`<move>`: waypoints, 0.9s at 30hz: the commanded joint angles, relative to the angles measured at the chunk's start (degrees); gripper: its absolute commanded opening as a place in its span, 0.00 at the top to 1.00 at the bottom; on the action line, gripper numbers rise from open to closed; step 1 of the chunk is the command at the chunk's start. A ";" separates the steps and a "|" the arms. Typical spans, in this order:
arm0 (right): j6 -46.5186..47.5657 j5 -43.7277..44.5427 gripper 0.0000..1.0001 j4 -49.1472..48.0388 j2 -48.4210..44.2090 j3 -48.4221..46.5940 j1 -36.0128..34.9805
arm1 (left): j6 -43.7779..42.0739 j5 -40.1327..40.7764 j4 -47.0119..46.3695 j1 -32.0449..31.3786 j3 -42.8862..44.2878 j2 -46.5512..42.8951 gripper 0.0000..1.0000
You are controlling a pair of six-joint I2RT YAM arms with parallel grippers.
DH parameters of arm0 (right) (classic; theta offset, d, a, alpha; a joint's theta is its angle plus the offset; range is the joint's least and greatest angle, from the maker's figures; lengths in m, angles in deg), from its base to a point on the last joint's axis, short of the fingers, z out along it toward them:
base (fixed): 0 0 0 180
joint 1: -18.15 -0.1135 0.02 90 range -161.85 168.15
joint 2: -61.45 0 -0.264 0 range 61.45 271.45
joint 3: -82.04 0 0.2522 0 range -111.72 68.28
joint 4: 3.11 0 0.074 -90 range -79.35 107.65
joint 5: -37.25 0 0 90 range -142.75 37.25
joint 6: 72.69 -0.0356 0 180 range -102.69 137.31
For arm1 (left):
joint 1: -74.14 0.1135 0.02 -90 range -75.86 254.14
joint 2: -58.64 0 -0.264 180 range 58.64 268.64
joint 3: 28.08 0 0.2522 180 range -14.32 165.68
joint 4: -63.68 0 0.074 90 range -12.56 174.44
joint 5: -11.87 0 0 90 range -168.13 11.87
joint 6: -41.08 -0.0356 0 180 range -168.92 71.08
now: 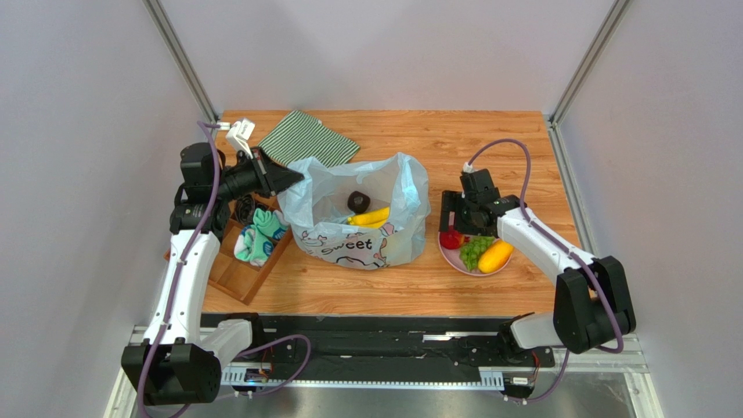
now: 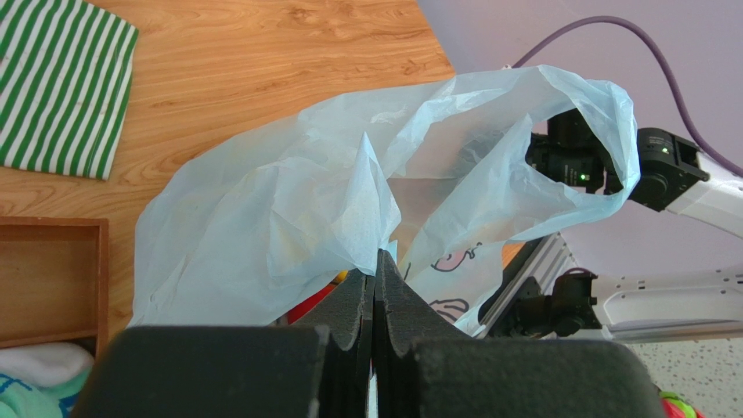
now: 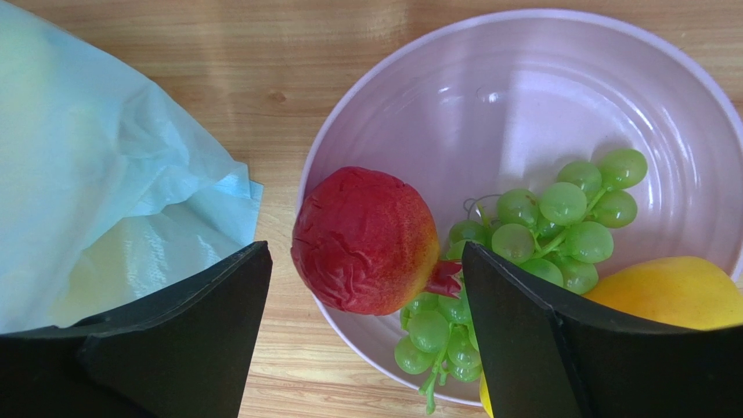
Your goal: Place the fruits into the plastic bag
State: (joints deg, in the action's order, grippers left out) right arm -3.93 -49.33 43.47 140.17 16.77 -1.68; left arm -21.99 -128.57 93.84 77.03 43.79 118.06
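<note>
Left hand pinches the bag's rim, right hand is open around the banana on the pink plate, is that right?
Not quite. The right wrist view shows the right hand open around the pomegranate, not the banana; the banana lies in the bag. The left hand does pinch the bag's rim, and the plate is pink.

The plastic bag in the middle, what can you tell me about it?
The plastic bag is thin, translucent pale blue, printed with cartoons and the word "Sweet". It sits on the wooden table, mouth gaping upward. The left end effector is shut on its rim, holding that side up. A banana and an avocado lie inside.
</note>
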 commanded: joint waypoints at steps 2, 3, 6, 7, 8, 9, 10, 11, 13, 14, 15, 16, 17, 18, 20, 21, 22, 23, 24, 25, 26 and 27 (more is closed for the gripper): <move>-0.30 0.70 0.15 -2.59 1.52 0.44 -0.20 | 0.31 -0.28 -2.17 0.53 -0.01 -0.71 1.00; -0.21 1.93 0.16 -1.97 1.53 0.44 -0.29 | 0.31 -0.19 -2.17 0.44 -0.10 -0.71 1.00; -0.04 3.52 0.16 -1.36 1.09 0.44 -0.20 | 0.39 -0.28 -2.08 0.44 -0.10 -0.71 1.00; -0.12 3.61 0.15 -1.35 1.00 0.53 -0.20 | 0.40 -0.28 -2.25 0.44 -0.10 -0.71 1.00; -0.04 3.70 0.16 -1.44 1.00 0.62 -0.29 | 0.40 -0.19 -2.25 0.44 -0.01 -0.71 1.00; -0.04 3.35 0.16 -1.70 1.35 0.88 -0.29 | 0.31 -0.19 -2.17 0.44 -0.01 -0.62 1.00; -0.21 3.00 0.16 -1.79 1.61 0.97 -0.38 | 0.31 -0.28 -2.17 0.44 -0.01 -0.71 1.00; -0.30 2.73 0.16 -1.97 1.88 1.06 -0.29 | 0.31 -0.19 -2.08 0.44 -0.10 -0.71 1.00; -0.65 2.64 0.16 -1.97 2.93 1.06 -0.55 | 0.40 -0.28 -2.17 0.44 -0.10 -0.62 1.00; -0.65 2.73 0.16 -1.97 3.28 1.14 -0.73 | 0.40 -0.28 -2.17 0.44 -0.01 -0.62 1.00; -0.74 3.08 0.17 -1.88 3.55 1.06 -0.91 | 0.40 -0.28 -2.17 0.36 -0.01 -0.62 1.00; -0.74 3.17 0.17 -1.79 3.72 1.06 -0.99 | 0.40 -0.37 -2.17 0.44 -0.01 -0.62 1.00; -0.83 3.17 0.17 -1.79 3.81 1.06 -1.08 | 0.40 -0.28 -2.17 0.36 -0.01 -0.62 1.00; -0.83 3.08 0.18 -1.88 3.81 1.23 -1.17 | 0.40 -0.37 -2.17 0.44 -0.01 -0.71 1.00; -0.83 3.08 0.18 -2.06 3.81 1.32 -1.17 | 0.31 -0.37 -2.17 0.44 -0.01 -0.71 1.00; -0.91 3.00 0.20 -2.23 3.99 1.41 -1.17 | 0.31 -0.28 -2.17 0.44 -0.01 -0.71 1.00; -1.00 2.91 0.22 -2.23 4.25 1.41 -1.17 | 0.31 -0.37 -2.17 0.44 -0.10 -0.71 1.00; -0.92 2.82 0.23 -2.32 4.42 1.41 -1.26 | 0.39 -0.37 -2.17 0.44 -0.01 -0.71 1.00; -0.91 2.82 0.30 -2.32 4.51 1.50 -1.26 | 0.40 -0.28 -2.17 0.44 -0.01 -0.71 1.00; -1.00 2.82 0.32 -2.41 4.51 1.41 -1.26 | 0.31 -0.28 -2.17 0.44 -0.01 -0.71 1.00; -1.00 2.73 0.35 -2.32 4.43 1.50 -1.26 | 0.39 -0.37 -2.17 0.44 -0.10 -0.79 1.00; -1.00 2.91 0.41 -2.41 4.34 1.41 -1.26 | 0.31 -0.28 -2.25 0.44 -0.01 -0.71 1.00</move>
State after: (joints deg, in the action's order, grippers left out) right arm -4.30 -47.29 42.48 144.26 17.73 -2.73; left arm -21.99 -128.57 93.84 77.03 43.79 118.06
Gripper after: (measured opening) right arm 0.669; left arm 0.007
